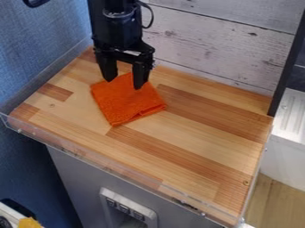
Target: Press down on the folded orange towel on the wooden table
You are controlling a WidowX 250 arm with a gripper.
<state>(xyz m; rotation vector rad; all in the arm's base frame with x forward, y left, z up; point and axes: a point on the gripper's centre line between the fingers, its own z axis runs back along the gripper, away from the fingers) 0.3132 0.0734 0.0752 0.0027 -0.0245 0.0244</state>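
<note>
Your end effector, fingers spread, is hanging at the orange cloth, which is lying mostly camera-side of it.

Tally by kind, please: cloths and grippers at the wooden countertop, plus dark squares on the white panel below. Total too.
Orange cloth, on the wooden countertop: 1
Black gripper, at the cloth's upper part: 1
Dark squares, in a row on the white panel: 3
Total: 5
</note>
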